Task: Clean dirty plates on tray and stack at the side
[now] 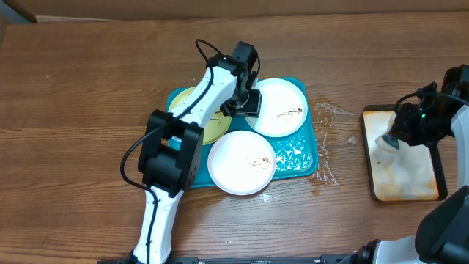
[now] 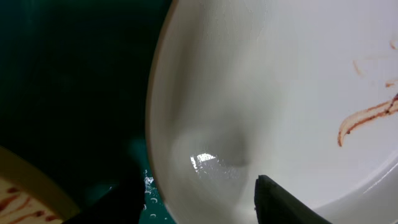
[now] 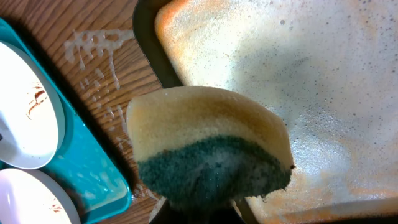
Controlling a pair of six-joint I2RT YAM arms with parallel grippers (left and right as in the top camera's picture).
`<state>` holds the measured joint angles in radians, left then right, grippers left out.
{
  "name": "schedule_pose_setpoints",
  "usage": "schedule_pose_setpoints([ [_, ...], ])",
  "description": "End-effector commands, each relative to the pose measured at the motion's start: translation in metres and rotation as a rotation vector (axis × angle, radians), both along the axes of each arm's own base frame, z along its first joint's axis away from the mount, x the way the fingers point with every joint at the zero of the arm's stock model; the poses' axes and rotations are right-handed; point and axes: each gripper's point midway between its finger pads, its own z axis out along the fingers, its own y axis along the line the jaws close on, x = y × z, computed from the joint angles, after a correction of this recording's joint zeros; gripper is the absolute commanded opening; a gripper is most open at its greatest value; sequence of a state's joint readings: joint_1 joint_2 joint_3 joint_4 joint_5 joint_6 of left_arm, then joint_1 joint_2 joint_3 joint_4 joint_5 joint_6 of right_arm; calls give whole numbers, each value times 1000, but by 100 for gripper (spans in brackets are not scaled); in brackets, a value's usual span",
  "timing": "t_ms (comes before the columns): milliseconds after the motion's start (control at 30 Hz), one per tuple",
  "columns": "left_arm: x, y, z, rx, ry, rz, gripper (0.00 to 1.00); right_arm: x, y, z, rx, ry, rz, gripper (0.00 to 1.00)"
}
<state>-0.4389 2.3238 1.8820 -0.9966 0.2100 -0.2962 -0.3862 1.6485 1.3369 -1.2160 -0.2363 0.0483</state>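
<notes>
A big blue tray (image 1: 302, 155) sits in the middle of the wooden table (image 1: 88, 88). It looks wet. Three plates lie on it.

The yellow-green plate (image 1: 185, 101) is at the left edge of the tray. The left arm hides part of it. It has brown marks on it.

One white plate (image 1: 282, 103) fills the far right corner of the tray. It has a thin brown smear (image 1: 292, 112) near its middle.

The other white plate (image 1: 236, 167) is at the near edge of the tray and hangs a bit over that edge. It has a small brown mark too.

The left gripper (image 1: 245, 103) is down at the left rim of the far white plate. Its two fingers (image 2: 283, 205) are apart, one on each side of the rim. I cannot tell if they touch the plate.

Near the right edge of the table is a small dark tray (image 1: 368, 158) with foamy white and orange stuff in it. The right gripper (image 1: 392, 136) is over its left side. It is squeezed tight on a sponge (image 3: 208, 143). The sponge is yellow with a dark green side.

Some water (image 1: 330, 111) is spilled on the table between the two trays.
</notes>
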Motion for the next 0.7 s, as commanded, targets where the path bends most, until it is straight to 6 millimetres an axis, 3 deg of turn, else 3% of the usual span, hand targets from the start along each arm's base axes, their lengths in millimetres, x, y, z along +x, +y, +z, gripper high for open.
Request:
schedule_pose_setpoints([
  [0,5,-9,5,-45,-6,17,49,6,0,17,-11,-58,4,4],
  [67,6,-11,5,-57,-7,16,36,6,0,17,-10,-57,5,4],
  [133,7,-11,5,-59,-9,21,11,6,0,17,-10,-57,5,4],
  [167,7,-11,6,-60,-11,20,4,5,0,17,-10,-57,5,4],
  [500,10,-11,6,-59,-21,20,4,24,49,27,97,-169,217,4],
  [667,14,-10,6,-49,-41,30,4,31,99,31,139,-206,368,4],
])
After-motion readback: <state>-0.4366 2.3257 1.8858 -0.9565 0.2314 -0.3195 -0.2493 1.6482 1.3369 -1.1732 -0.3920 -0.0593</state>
